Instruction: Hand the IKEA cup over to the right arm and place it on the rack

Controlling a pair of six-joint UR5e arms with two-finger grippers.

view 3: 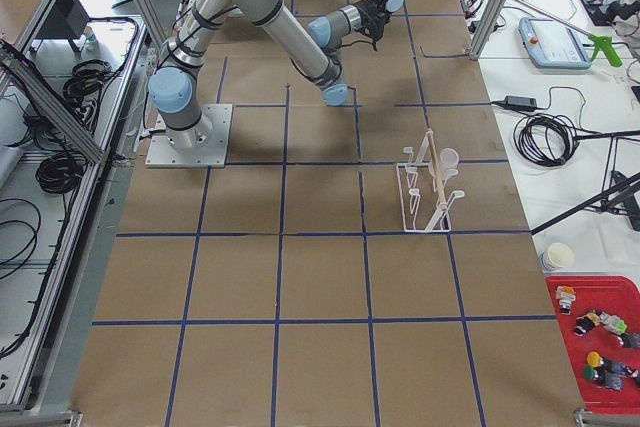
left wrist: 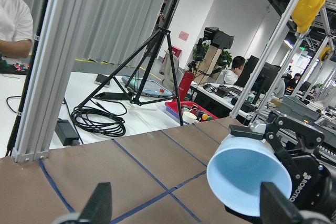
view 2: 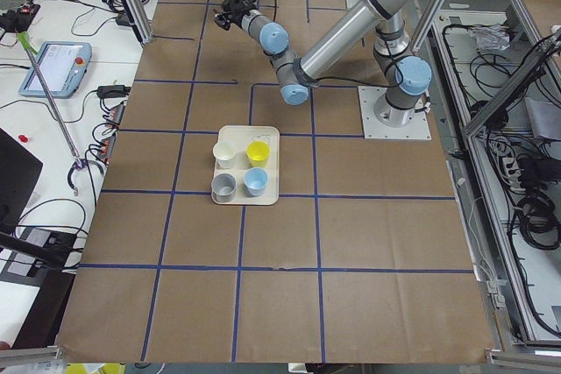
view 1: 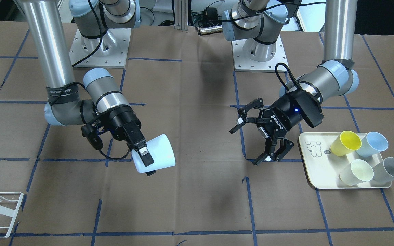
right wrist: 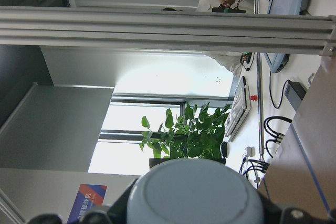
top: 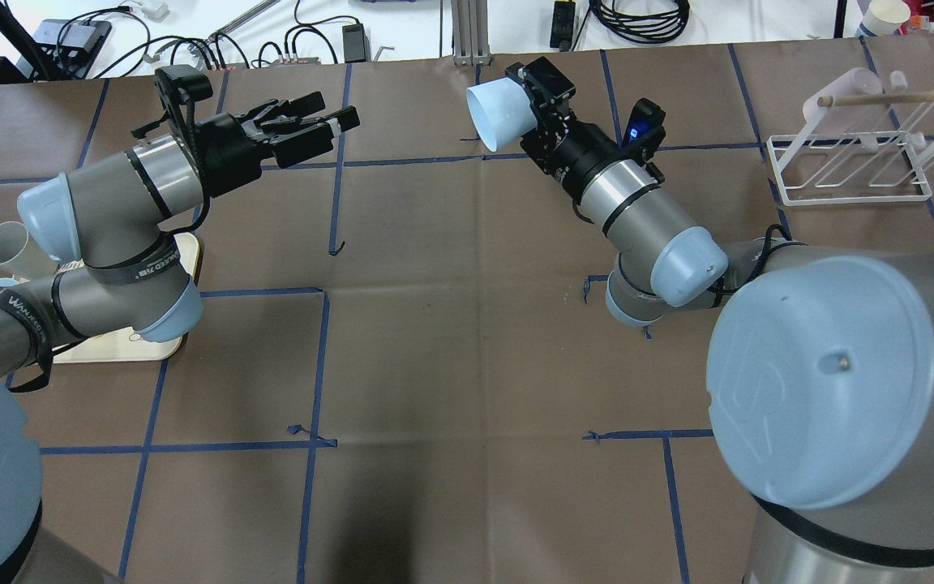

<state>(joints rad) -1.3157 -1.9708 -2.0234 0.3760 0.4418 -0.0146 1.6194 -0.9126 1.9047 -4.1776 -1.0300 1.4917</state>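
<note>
The pale blue IKEA cup (view 1: 162, 153) hangs sideways above the middle of the table. The right gripper (view 1: 148, 165) has its fingers clamped on the cup's wall near the base. The cup's mouth faces the left gripper (view 1: 245, 146), whose fingers are spread wide. The rack (top: 856, 199) stands well apart, on the right arm's side. A tray (view 1: 315, 164) with four cups lies beside the left arm.

The cup (view 1: 161, 153) is showing pale blue. The surface (view 1: 197, 212) is showing brown with blue grid lines. The rack (top: 848, 166) is showing white, the tray (view 1: 315, 164) cream.
</note>
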